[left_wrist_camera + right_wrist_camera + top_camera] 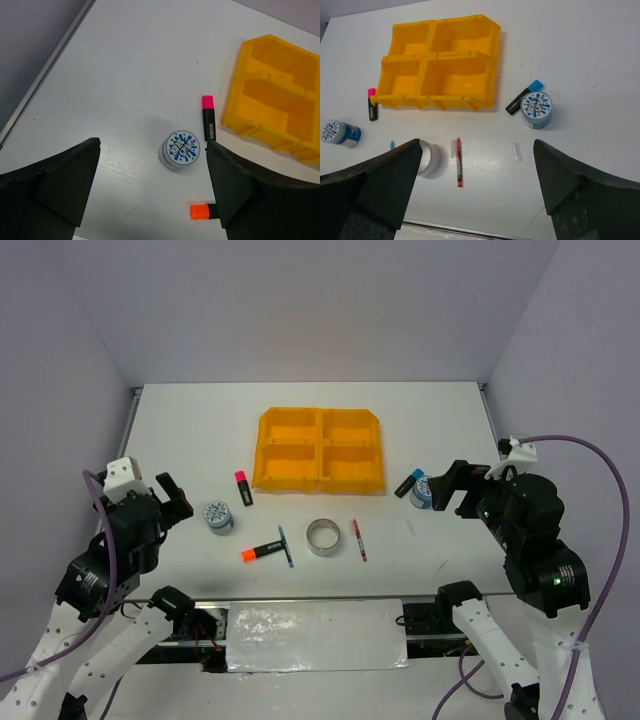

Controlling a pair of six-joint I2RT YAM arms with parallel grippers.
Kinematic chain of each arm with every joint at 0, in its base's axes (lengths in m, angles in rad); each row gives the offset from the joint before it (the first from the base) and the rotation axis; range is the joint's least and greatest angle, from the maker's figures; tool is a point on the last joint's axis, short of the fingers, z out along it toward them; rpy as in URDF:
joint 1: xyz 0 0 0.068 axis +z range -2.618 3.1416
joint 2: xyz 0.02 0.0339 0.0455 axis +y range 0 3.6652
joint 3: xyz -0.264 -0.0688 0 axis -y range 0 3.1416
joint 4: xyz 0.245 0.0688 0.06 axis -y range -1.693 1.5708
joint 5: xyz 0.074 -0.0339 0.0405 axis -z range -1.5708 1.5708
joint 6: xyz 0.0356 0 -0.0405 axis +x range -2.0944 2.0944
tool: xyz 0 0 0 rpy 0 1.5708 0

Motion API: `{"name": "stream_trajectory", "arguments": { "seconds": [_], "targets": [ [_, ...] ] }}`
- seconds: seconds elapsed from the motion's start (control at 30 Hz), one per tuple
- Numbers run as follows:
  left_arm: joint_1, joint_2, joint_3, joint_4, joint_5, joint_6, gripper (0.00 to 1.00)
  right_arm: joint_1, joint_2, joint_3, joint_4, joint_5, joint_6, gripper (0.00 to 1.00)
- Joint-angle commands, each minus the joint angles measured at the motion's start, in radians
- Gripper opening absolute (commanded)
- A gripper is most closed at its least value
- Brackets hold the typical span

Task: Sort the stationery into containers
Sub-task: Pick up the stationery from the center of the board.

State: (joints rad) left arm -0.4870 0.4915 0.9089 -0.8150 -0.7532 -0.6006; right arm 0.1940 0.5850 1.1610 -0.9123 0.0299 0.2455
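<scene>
We see both claws spread fully wide w/ nothing between the fingers. The left claw (172, 500) hangs above the table (190, 425) at abt 8 o'clock from the orange tray (320, 445), and the right claw (452, 490) at abt 4 o'clock from it. Neither touches any item

The tray sits mid-table toward the far side, w/ four compartments in a 2x2 grid. All the stationery we can make out lies on the table outside it:
- pink-cap marker (243, 488): at 9 o'clock off the tray's near-left corner, cap toward 12, close to the tray but apart from it
- left tub: at 8 o'clock from the pink-cap marker, upright w/ printed lid up, just ahead of the left claw
- orange-cap marker (260, 552): at 6 o'clock from the pink-cap marker, cap toward 8
- blue pen (286, 546): right by the orange-cap marker's black end; touching or not, we can't tell
- silvery ring (324, 537): at 6 o'clock from the tray's centre, opening up
- red pen (358, 539): at 3 o'clock from the ring, near but apart, lying roughly 12-to-6
- blue-cap marker (408, 483) & right tub: at 4 o'clock off the tray's near-right corner; the tub looks to touch the marker's cap end
- small clear bit (517, 151): on the table at 3 o'clock from the red pen, well apart
</scene>
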Motion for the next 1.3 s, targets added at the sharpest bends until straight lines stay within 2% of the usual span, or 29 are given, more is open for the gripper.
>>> {"name": "stream_trajectory", "arguments": {
  "seconds": [0.0,0.3,0.43,0.53,0.67,0.73,0.77,0.8,0.9,0.97,1.1,1.13,1.17,1.2,1.27],
  "targets": [
    [0.018,0.016,-0.005,0.048,0.012,0.031,0.99,0.004,0.015,0.011,0.038,-0.024,0.003,1.0],
    [0.022,0.021,-0.011,0.051,0.02,0.03,0.99,0.005,0.019,0.0,0.072,-0.154,0.049,1.0],
    [0.022,0.028,-0.013,0.053,0.023,0.032,0.99,0.007,0.091,-0.02,0.079,-0.237,0.078,1.0],
    [0.022,0.035,-0.015,0.054,0.028,0.033,0.99,0.044,0.147,-0.027,0.072,-0.191,0.101,1.0],
    [0.022,0.042,-0.016,0.054,0.029,0.032,0.99,0.214,0.183,-0.069,0.107,-0.033,0.169,1.0],
    [0.022,0.044,-0.019,0.057,0.032,0.033,0.99,0.418,0.238,-0.078,0.115,0.089,0.208,1.0],
    [0.022,0.044,-0.019,0.057,0.032,0.035,0.99,0.42,0.262,-0.08,0.118,0.09,0.219,1.0],
    [0.022,0.047,-0.018,0.059,0.035,0.035,0.99,0.524,0.31,-0.083,0.127,0.146,0.238,1.0],
    [0.022,0.053,-0.018,0.06,0.038,0.038,0.99,0.654,0.41,-0.096,0.179,0.221,0.276,1.0],
    [0.022,0.058,-0.021,0.062,0.043,0.039,0.99,0.688,0.459,-0.103,0.214,0.254,0.287,0.99],
    [0.022,0.058,-0.022,0.071,0.058,0.048,0.99,0.708,0.611,-0.103,0.274,0.283,0.267,0.78],
    [0.022,0.058,-0.024,0.073,0.06,0.048,0.99,0.706,0.639,-0.106,0.289,0.283,0.256,0.63],
    [0.021,0.059,-0.024,0.073,0.061,0.05,0.99,0.705,0.695,-0.104,0.303,0.277,0.238,0.58],
    [0.022,0.061,-0.024,0.071,0.06,0.048,0.99,0.703,0.726,-0.092,0.322,0.269,0.226,0.53],
    [0.021,0.061,-0.022,0.07,0.058,0.045,0.99,0.703,0.826,-0.069,0.326,0.263,0.204,0.53]
  ]
}}
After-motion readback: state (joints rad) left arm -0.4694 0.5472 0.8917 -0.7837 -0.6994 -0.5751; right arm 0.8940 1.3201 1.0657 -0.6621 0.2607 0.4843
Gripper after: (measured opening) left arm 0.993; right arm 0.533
